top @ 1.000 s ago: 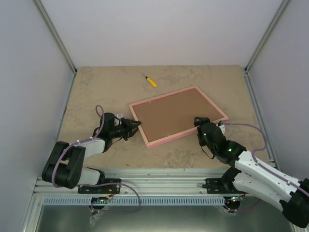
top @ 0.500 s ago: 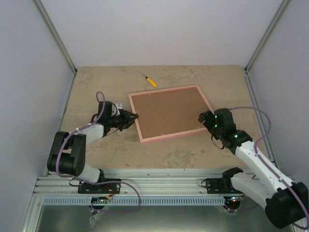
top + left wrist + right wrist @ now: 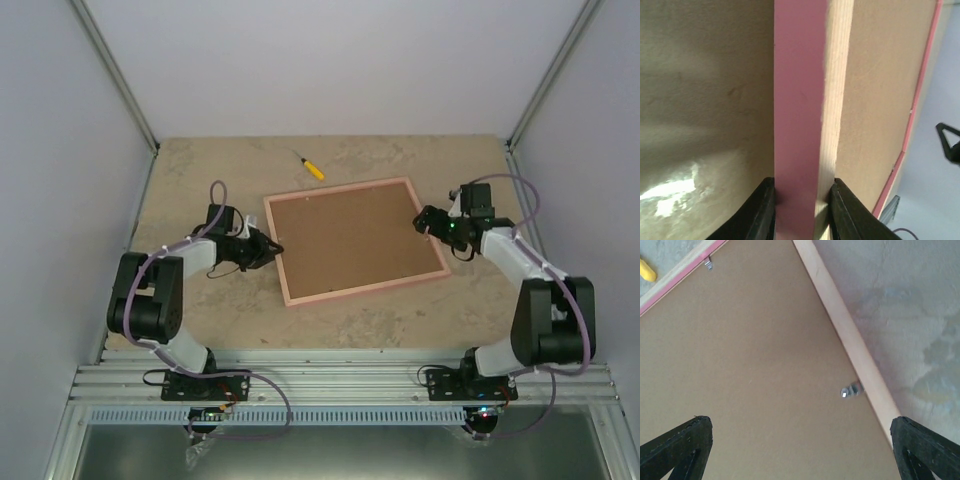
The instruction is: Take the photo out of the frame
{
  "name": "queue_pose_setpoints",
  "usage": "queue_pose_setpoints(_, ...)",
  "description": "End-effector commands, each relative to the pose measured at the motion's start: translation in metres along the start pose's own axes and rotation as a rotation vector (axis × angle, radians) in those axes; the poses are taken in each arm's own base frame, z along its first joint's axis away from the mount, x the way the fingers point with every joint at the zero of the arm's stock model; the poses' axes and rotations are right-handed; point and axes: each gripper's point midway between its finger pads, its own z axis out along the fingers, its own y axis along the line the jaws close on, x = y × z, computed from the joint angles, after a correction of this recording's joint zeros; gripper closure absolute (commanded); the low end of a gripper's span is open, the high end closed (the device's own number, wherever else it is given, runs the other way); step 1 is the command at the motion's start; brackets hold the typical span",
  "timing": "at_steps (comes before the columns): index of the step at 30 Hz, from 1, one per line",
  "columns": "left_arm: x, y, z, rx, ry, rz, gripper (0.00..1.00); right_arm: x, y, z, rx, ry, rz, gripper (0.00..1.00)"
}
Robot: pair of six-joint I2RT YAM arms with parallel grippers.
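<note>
Frame (image 3: 355, 240) is laid face down on the table (image 3: 200, 180), with its brown backing board (image 3: 750, 365) turned up and bordered by the pink rail. The photo is hidden under that board and cannot be seen in any view. The frame's left rail is clamped by the left gripper (image 3: 272, 246); in the left wrist view its fingers (image 3: 760, 210) are pressed against the rail's two sides. The right gripper (image 3: 425, 222) is held wide open over the board just inside the right rail, about midway along it, and nothing is caught between its fingertips (image 3: 685, 440). A small metal clip (image 3: 850, 391) is seen at that rail's inner edge. A yellow screwdriver (image 3: 312, 168) is seen lying on the table beyond the frame, apart from it
</note>
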Motion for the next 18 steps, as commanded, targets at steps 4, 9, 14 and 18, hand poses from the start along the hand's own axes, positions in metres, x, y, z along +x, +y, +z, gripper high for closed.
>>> queue_pose_setpoints(4, 0.005, 0.046, -0.004, -0.254, 0.033, -0.091, 0.98, -0.021, -0.007, 0.04, -0.009, 0.06, -0.136, 0.02)
queue_pose_setpoints(9, -0.003, 0.056, -0.006, -0.33, 0.02, -0.066, 0.91, -0.021, -0.023, 0.063, 0.047, 0.091, -0.166, 0.02)
queue_pose_setpoints(14, -0.008, 0.063, -0.008, -0.378, 0.01, -0.052, 0.81, -0.002, -0.026, 0.076, 0.019, 0.166, -0.168, 0.02)
queue_pose_setpoints(18, -0.01, 0.068, -0.006, -0.398, 0.01, -0.052, 0.72, 0.013, -0.026, 0.077, -0.01, 0.2, -0.167, 0.02)
